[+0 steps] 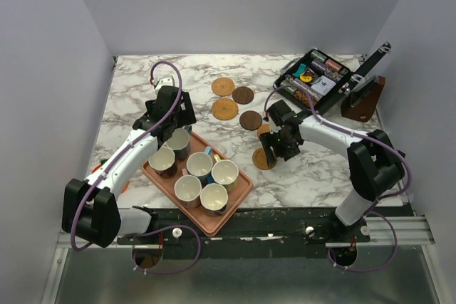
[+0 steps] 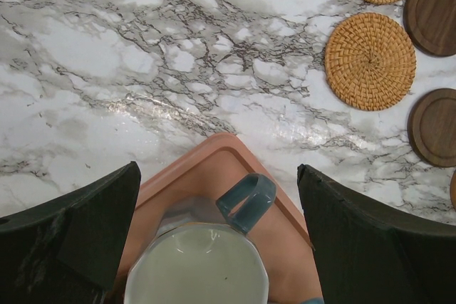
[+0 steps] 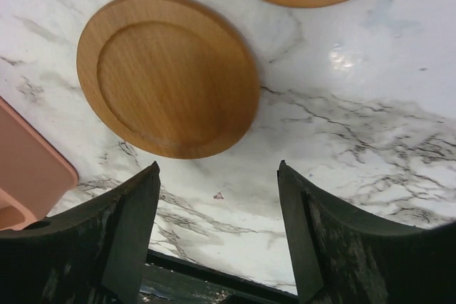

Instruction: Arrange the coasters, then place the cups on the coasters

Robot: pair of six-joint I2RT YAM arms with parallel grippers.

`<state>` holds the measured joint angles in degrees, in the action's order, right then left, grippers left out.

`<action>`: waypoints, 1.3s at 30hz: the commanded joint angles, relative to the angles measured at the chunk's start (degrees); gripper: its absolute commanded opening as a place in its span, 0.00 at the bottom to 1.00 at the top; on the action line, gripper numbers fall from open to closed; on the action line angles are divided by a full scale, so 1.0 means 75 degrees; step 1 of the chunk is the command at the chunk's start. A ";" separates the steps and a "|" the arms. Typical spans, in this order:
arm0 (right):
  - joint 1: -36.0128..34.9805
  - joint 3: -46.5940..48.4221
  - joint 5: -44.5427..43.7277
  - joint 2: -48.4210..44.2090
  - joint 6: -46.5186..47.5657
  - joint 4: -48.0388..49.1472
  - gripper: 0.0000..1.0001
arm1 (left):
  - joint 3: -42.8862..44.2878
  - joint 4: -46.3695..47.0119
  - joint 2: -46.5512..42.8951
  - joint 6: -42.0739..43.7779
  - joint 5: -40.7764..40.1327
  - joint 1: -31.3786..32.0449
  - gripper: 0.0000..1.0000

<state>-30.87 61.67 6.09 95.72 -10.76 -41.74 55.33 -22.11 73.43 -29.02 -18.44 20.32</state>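
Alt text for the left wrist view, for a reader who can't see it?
Open left fingers flank a cream-lined cup with a blue-green handle, standing in the pink tray's corner. Beyond, on the marble table, lie woven coasters and dark coasters.

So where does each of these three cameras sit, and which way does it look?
Top external: above and behind the arms, looking down on the marble table; the left arm and right arm show, bases nearest.
Left wrist: on the left arm, looking down at a cup on the pink tray; dark fingers of the left end effector flank it.
Right wrist: on the right arm, looking down at a tan coaster; the right end effector shows below.
Shared: the tray appears in both wrist views.
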 commanded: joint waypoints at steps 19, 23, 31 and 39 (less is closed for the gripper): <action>-0.0782 0.0788 -0.0776 0.1627 0.0731 0.0116 0.60 | 0.0076 0.0030 -0.0111 -0.0010 -0.0237 -0.0025 0.99; -0.0875 0.1140 -0.0941 0.1826 0.0931 0.0174 0.60 | 0.0122 0.0042 -0.0064 -0.0010 -0.0249 -0.0025 0.99; -0.0981 0.2100 -0.1046 0.2424 0.1177 0.0069 0.59 | 0.0228 0.0053 0.0065 0.0013 -0.0261 -0.0025 0.99; -0.1016 0.2617 -0.1316 0.2753 0.1213 0.0010 0.56 | 0.0345 0.0065 0.0147 0.0060 -0.0307 -0.0025 0.99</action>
<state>-38.15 80.20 1.10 113.21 -2.87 -44.58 55.92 -22.06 73.93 -28.95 -18.96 20.32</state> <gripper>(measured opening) 0.567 0.990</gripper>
